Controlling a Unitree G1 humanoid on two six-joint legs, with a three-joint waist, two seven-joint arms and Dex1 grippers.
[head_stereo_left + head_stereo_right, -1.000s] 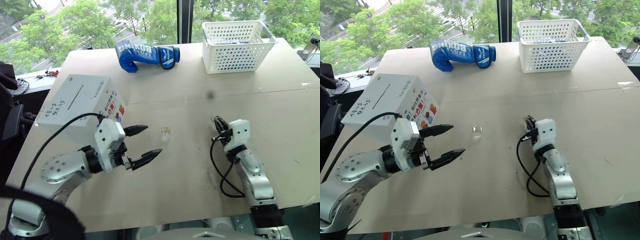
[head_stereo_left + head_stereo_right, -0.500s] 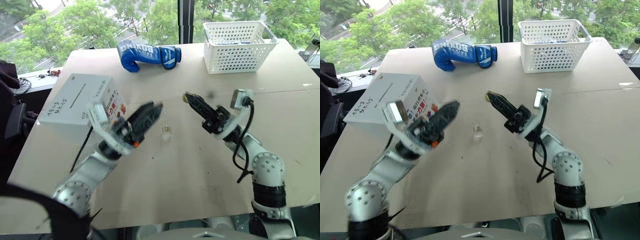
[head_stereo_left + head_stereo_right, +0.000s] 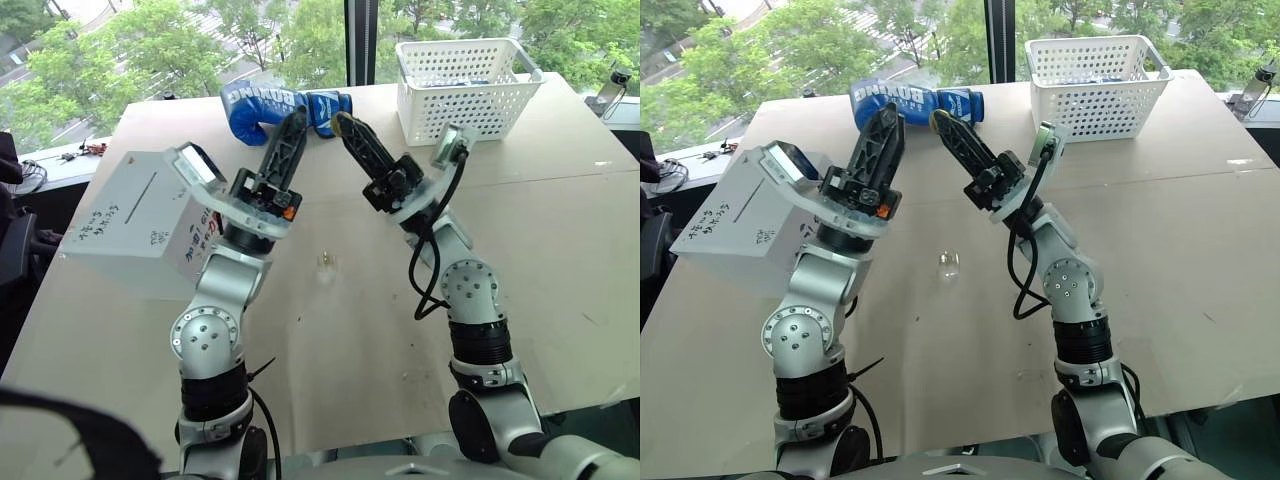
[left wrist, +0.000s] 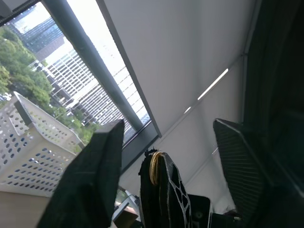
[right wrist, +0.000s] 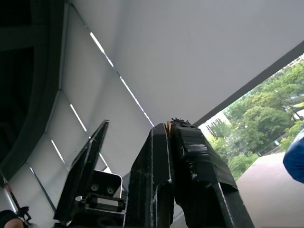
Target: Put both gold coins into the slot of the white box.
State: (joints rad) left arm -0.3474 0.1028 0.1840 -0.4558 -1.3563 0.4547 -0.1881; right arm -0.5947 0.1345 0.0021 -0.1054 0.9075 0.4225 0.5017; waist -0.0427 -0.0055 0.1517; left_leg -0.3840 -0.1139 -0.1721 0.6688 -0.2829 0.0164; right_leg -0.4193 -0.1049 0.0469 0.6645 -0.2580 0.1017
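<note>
Left eye view: both arms have risen off the table (image 3: 560,230) and now meet in the air, right of the white box (image 3: 140,225). The right gripper (image 3: 340,120) is clamped on two gold coins (image 4: 154,167). The left gripper (image 3: 297,115), fingers still apart, has narrowed around that tip, so a handover looks underway, ahead of the slot (image 3: 138,195) on the box's upper face. The pale table stands beside a window onto trees. Beyond the box sit a white basket (image 3: 470,85) and a blue boxing glove (image 3: 255,105). Right of the box, on the table, a small clear object (image 3: 327,260) glints.
</note>
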